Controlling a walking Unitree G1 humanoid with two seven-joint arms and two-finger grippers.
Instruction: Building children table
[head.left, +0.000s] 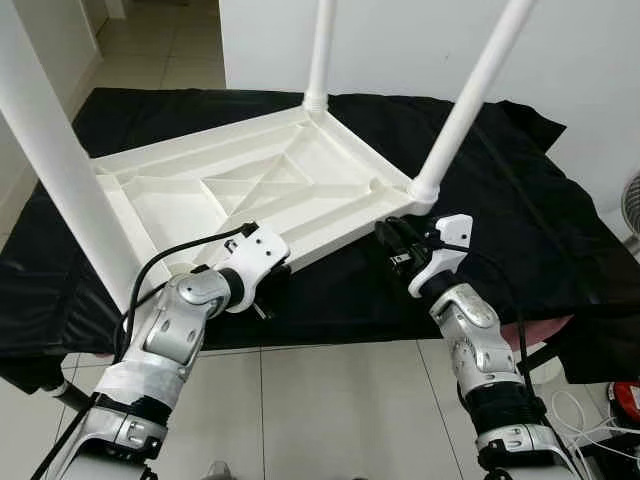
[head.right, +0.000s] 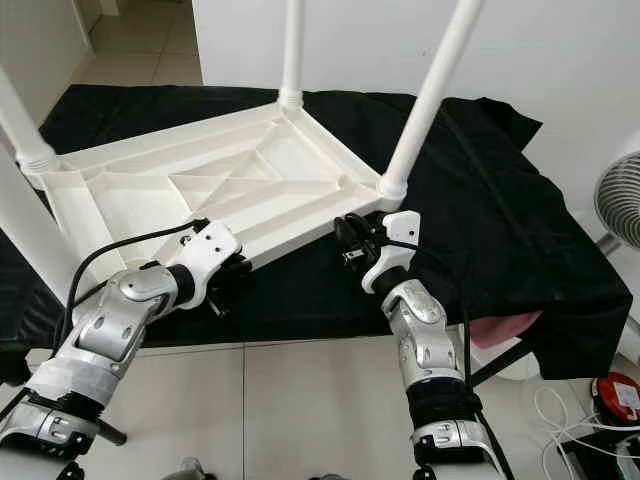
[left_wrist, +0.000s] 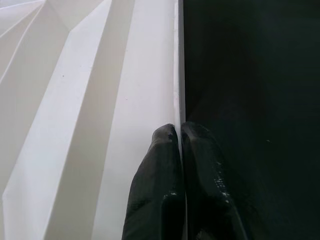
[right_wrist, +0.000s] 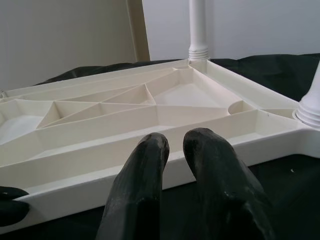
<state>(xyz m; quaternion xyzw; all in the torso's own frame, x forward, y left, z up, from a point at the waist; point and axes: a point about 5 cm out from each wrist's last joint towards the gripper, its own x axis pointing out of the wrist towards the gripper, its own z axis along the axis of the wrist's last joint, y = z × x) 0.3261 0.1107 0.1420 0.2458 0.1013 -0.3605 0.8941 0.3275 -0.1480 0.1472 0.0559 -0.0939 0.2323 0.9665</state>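
Observation:
The white plastic children's table (head.left: 300, 190) lies upside down on a black cloth (head.left: 500, 200), its ribbed underside facing up. Four white legs stand in its corners: two at the left (head.left: 60, 170), one at the back (head.left: 322, 50), one at the right (head.left: 470, 100). My left gripper (head.left: 280, 272) is at the near rim, and in the left wrist view its fingers (left_wrist: 165, 150) are shut on the thin rim edge (left_wrist: 176, 75). My right gripper (head.left: 388, 234) sits just in front of the near rim by the right leg. Its fingers (right_wrist: 150, 150) stand slightly apart with nothing between them.
The black cloth covers a low platform that ends at a front edge above white floor tiles (head.left: 330, 410). A white wall (head.left: 420, 40) stands behind. At the right are a fan (head.right: 620, 200), a red object (head.right: 618, 395) with cables, and something pink (head.right: 500, 325) under the cloth.

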